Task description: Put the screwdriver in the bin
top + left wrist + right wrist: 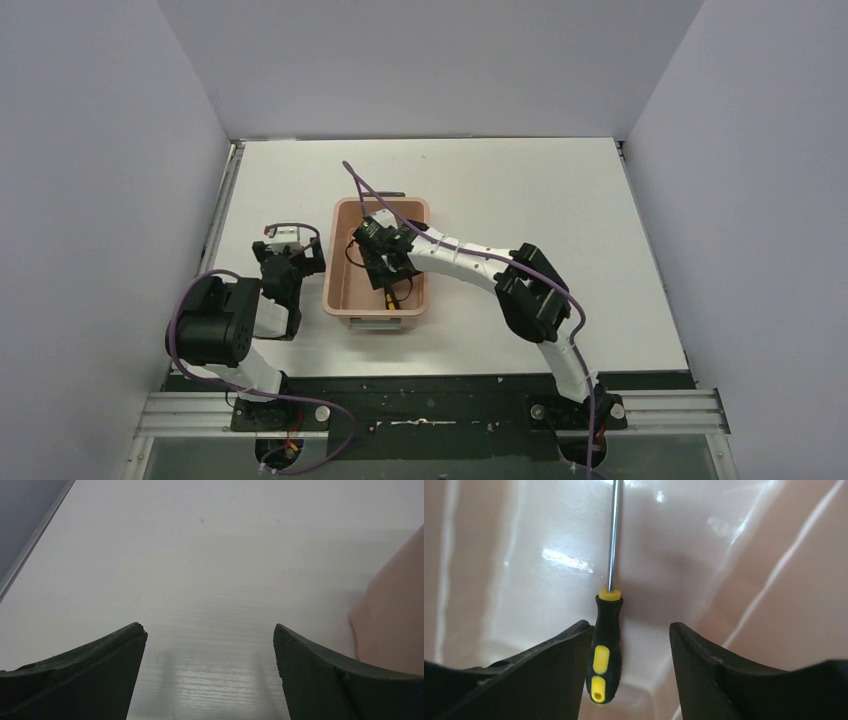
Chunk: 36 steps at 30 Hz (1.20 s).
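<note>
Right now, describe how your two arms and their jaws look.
The left arm and right arm match: white tubular links joined by bulky black joint housings. A purple cable runs along each, looping free in places. The jaws are matte dark wedges with curved inner edges. No markings visible.

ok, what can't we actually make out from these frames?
Tip of the screwdriver: right wrist view, shaft runs off the top edge.
Whether its handle touches a finger of the right gripper: same view, too close to tell.
Top view: that gripper covers most of the screwdriver.
Most of the bin: left wrist view, only a wall sliver at the right edge.
</note>
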Each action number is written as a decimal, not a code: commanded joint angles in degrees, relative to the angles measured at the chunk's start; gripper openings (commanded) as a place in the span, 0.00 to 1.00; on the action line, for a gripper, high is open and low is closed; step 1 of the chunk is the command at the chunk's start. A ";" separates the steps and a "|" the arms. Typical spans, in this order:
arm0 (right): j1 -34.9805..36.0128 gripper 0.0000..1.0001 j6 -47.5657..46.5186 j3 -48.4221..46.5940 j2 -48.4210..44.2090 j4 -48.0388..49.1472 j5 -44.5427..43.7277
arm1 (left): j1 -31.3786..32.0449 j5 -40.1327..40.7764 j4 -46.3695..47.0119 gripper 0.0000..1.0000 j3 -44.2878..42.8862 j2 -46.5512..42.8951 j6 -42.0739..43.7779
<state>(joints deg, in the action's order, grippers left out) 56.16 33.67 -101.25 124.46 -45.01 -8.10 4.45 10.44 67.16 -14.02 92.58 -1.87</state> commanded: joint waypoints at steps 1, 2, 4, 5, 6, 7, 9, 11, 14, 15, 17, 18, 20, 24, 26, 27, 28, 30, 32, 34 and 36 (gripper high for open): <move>1.99 0.65 -2.69 -4.13 -9.86 2.60 -6.49 | -0.16 -0.55 2.33 0.97 -0.49 -0.32 0.31; 2.45 0.72 -3.67 -4.21 -11.02 3.40 -7.24 | -0.15 -0.51 2.28 0.97 -0.48 -0.37 0.34; 2.80 0.85 -4.92 -4.43 -13.27 4.54 -8.14 | -0.16 -0.52 2.33 0.97 -0.48 -0.34 0.35; 2.83 0.94 -5.35 -4.59 -14.47 4.84 -8.82 | -0.14 -0.51 2.28 0.97 -0.48 -0.36 0.35; 2.84 0.99 -5.73 -4.53 -15.74 5.33 -9.24 | -0.16 -0.52 2.28 0.97 -0.48 -0.30 0.37; 2.84 1.00 -6.62 -4.37 -17.00 6.13 -9.37 | -0.14 -0.52 2.28 0.97 -0.48 -0.30 0.35; 2.81 1.00 -8.80 -4.01 -19.57 7.87 -9.67 | -0.14 -0.51 2.32 0.97 -0.48 -0.30 0.33; 2.66 1.00 -11.18 -3.00 -22.67 9.97 -10.73 | -0.14 -0.52 2.32 0.97 -0.48 -0.31 0.30; 2.03 1.00 -15.69 1.94 -28.51 15.58 -13.17 | -0.14 -0.55 2.29 0.97 -0.48 -0.38 0.36; 1.32 1.00 -17.25 4.78 -30.83 17.85 -13.72 | -0.16 -0.55 2.30 0.97 -0.48 -0.33 0.30; -1.13 1.00 -19.53 10.94 -35.36 22.70 -13.62 | -0.14 -0.52 2.29 0.97 -0.48 -0.33 0.37; -2.96 1.00 -20.48 14.44 -37.64 24.94 -12.61 | -0.14 -0.53 2.28 0.97 -0.48 -0.36 0.33; -7.41 1.00 -21.95 22.82 -41.80 30.22 -9.58 | -0.14 -0.55 2.29 0.97 -0.48 -0.30 0.34; -14.16 1.00 -27.56 39.02 -49.62 40.75 -8.53 | -0.19 -0.58 2.27 0.97 -0.48 -0.31 0.29; -18.16 1.00 -30.08 47.96 -54.14 47.89 -7.76 | -0.21 -0.56 2.36 0.97 -0.48 -0.31 0.35; -20.68 1.00 -30.49 52.24 -55.77 51.70 -7.05 | -0.19 -0.58 2.32 0.97 -0.48 -0.36 0.37; -24.24 1.00 -30.13 56.67 -57.44 54.89 -5.73 | -0.21 -0.50 2.28 0.97 -0.50 -0.34 0.35; -29.39 1.00 -29.17 64.55 -59.91 61.44 -2.39 | -0.22 -0.51 2.28 0.97 -0.50 -0.36 0.33; -33.34 1.00 -28.28 71.37 -61.51 67.15 -1.56 | -0.14 -0.56 2.32 0.97 -0.48 -0.37 0.31; -36.02 1.00 -27.60 76.88 -62.64 71.51 -2.19 | -0.20 -0.51 2.32 0.97 -0.48 -0.37 0.31; -37.65 1.00 -26.81 81.12 -63.08 74.68 -3.77 | -0.14 -0.55 2.26 0.97 -0.48 -0.28 0.30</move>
<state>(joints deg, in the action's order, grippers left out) 20.67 6.20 -25.56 64.07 12.75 -12.32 4.45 10.44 67.16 -14.02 92.58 -1.87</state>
